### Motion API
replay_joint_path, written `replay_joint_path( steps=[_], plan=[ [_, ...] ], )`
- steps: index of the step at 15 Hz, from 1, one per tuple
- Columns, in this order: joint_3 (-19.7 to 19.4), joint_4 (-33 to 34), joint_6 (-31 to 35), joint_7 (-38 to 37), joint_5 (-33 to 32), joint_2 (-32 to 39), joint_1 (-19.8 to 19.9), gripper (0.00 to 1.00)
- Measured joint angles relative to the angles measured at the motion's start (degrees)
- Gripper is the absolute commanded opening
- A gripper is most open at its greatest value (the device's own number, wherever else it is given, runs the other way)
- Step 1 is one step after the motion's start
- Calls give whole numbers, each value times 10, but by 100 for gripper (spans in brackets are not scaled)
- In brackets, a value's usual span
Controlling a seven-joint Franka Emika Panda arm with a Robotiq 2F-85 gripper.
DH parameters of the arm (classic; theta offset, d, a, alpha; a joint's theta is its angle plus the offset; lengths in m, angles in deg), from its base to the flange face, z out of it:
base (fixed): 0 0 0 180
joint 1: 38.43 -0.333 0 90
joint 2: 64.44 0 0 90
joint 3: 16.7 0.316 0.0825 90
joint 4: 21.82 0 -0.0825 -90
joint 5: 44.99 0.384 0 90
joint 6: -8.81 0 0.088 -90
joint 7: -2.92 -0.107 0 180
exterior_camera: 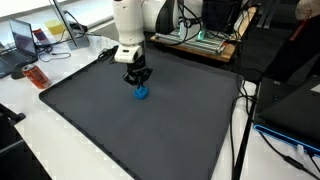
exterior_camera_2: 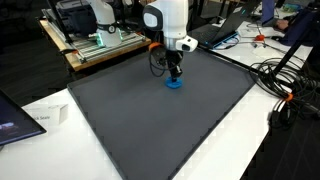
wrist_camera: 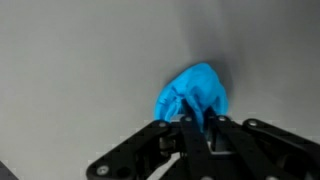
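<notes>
blue object [exterior_camera: 141, 93], crumpled in the wrist view [wrist_camera: 195, 92], lies on the dark mat toward the edge nearest the arm's base. white table [exterior_camera: 40, 135] carries the dark mat [exterior_camera: 140, 135]. white arm [exterior_camera: 130, 25] bends down over it. gripper [exterior_camera: 138, 82] points downward, its fingers closed on the blue object.

Bright blue lump [wrist_camera: 195, 95] on a plain dark grey mat [exterior_camera: 150, 130], beneath a white arm [exterior_camera: 128, 25] with a black gripper [exterior_camera: 139, 84].
</notes>
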Motion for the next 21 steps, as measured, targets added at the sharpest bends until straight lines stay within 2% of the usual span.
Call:
replay_joint_path(
  steps=[4,5,6,7,13,16,18,21],
  plan=[
    [0,1,-3,2,0,0,-1,1],
    [0,1,-3,3,0,0,-1,32],
    [0,1,-3,3,0,0,-1,33],
    [0,1,-4,3,0,0,-2,39],
    [0,1,-11,3,1,0,-1,81],
    [0,1,-11,2,5,-1,0,99],
    [1,1,-11,-12,14,-4,1,100],
    [3,2,-27,-51,63,-15,5,100]
  ],
)
